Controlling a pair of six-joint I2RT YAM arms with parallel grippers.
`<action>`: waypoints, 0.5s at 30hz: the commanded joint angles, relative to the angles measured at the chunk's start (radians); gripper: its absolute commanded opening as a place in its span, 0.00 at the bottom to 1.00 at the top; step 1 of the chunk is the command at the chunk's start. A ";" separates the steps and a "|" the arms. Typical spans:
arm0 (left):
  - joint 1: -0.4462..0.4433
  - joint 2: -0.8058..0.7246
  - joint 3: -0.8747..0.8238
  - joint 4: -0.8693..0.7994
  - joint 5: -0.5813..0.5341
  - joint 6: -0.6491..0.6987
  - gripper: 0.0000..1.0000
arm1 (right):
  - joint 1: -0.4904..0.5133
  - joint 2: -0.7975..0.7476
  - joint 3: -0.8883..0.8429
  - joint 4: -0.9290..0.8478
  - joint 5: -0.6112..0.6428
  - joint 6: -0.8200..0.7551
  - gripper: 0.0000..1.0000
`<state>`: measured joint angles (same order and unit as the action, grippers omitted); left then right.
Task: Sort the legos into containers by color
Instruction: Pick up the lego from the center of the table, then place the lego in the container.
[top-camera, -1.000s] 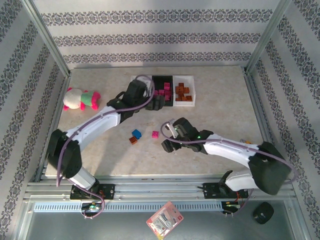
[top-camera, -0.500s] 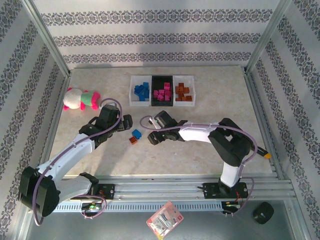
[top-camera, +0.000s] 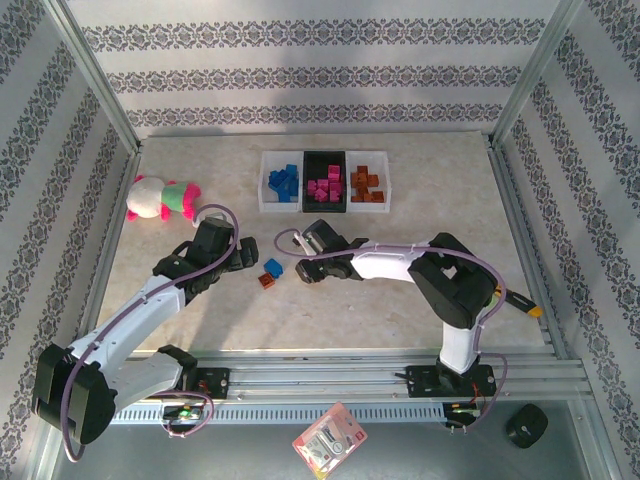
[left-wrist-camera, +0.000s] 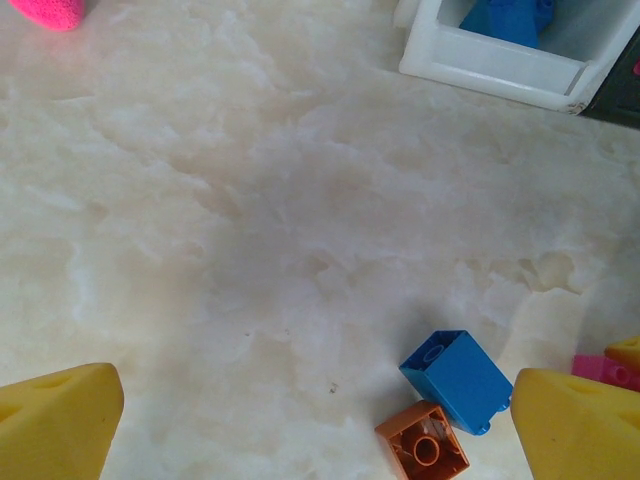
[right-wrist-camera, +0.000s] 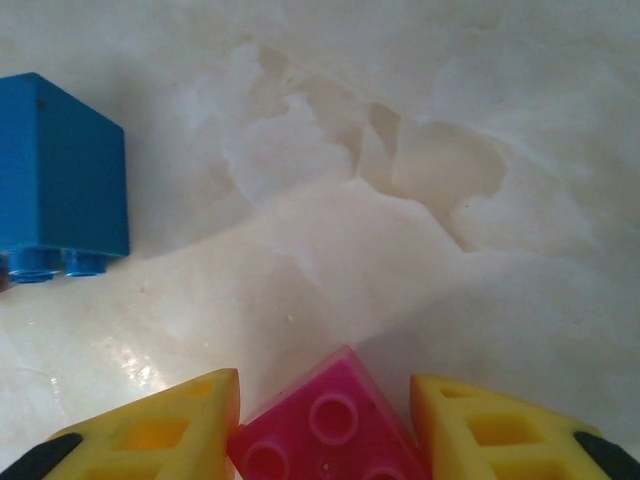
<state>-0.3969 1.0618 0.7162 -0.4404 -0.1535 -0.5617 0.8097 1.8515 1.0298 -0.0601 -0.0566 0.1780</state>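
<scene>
Your beige marbled table (top-camera: 412, 318) fills centre frame, ringed by striped wallpaper (top-camera: 300, 75); your left gripper (left-wrist-camera: 315, 385) gapes wide, your right gripper (right-wrist-camera: 325, 385) pinches a pink brick (right-wrist-camera: 335, 435).

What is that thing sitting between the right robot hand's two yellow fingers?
A magenta pink plastic lego brick, studs up, sits on the table between the fingers of the right gripper; the right wrist view shows it.
</scene>
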 joint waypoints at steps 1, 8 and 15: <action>0.010 0.012 -0.004 0.018 0.023 0.036 0.99 | 0.003 -0.083 0.007 -0.012 0.027 0.006 0.39; -0.017 0.066 -0.010 0.109 0.044 0.057 0.99 | -0.099 -0.097 0.153 -0.030 0.057 -0.026 0.40; -0.043 0.114 -0.015 0.152 0.064 0.090 0.99 | -0.224 0.074 0.403 -0.045 0.064 -0.076 0.40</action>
<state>-0.4248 1.1732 0.7143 -0.3473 -0.1043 -0.5167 0.6163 1.8442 1.3510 -0.0849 -0.0162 0.1444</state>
